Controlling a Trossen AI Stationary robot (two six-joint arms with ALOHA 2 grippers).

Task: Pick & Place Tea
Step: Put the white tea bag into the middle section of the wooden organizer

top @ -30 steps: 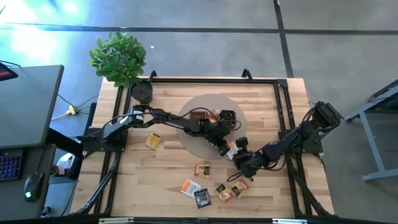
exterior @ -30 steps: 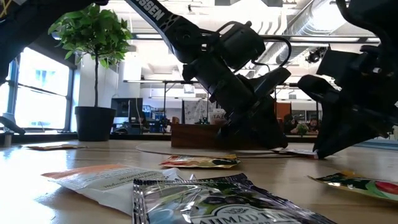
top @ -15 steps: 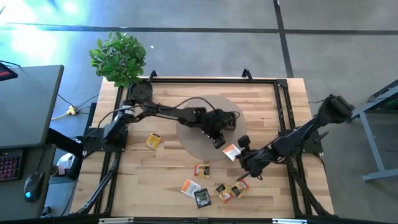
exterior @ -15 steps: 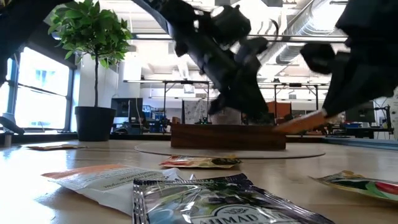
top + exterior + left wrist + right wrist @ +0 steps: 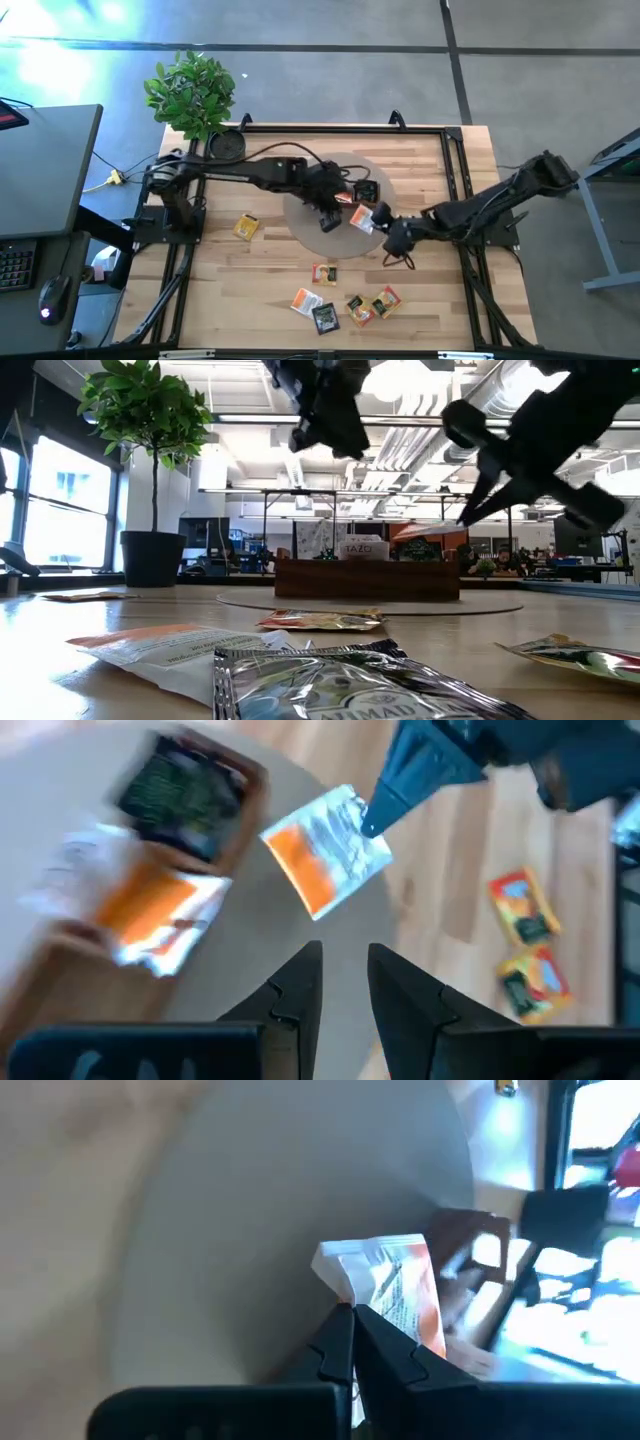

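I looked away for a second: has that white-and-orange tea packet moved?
Yes. The right gripper, shut on the white-and-orange packet, has lifted it from the mat's edge up toward the wooden tray, over the grey round mat.

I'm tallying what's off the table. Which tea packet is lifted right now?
The white-and-orange packet pinched in the right hand, held above the grey round mat. The other loose packets lie flat on the wood.

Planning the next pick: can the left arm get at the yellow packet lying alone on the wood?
Probably yes. The left gripper is empty above the mat, and nothing lies between it and the yellow packet, which sits on the left arm's side.
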